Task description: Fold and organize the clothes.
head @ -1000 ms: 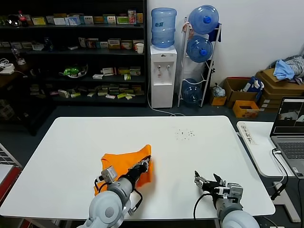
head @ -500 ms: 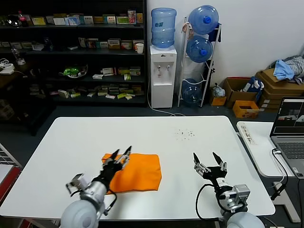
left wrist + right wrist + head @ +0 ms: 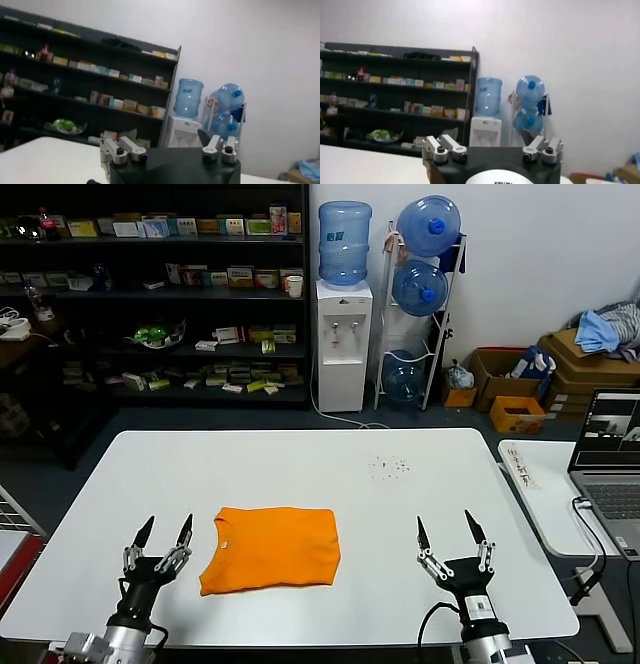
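The clothes, one bright orange T-shirt (image 3: 270,549), lie folded into a flat rectangle on the white table (image 3: 420,484), a little left of the middle near the front. My left gripper (image 3: 167,526) stands open to the shirt's left, fingers pointing level toward the back, apart from the fabric and holding nothing. At the front right my right gripper (image 3: 444,524) is open too, also pointing level toward the back and empty. Both wrist views look across the room at the shelves and water bottles; neither shows the shirt.
A laptop (image 3: 608,474) sits on a side table to the right. Behind the table stand dark shelves (image 3: 150,294), a water dispenser (image 3: 343,334) and a rack of bottles (image 3: 425,274). Cardboard boxes with a blue-grey cloth heap (image 3: 603,329) are at far right. Small dark specks (image 3: 388,467) mark the tabletop.
My left gripper opened, let go of the orange shirt and drew back to the left, tips level. The shirt dropped from a lifted fold to flat. The right gripper tilted up to level.
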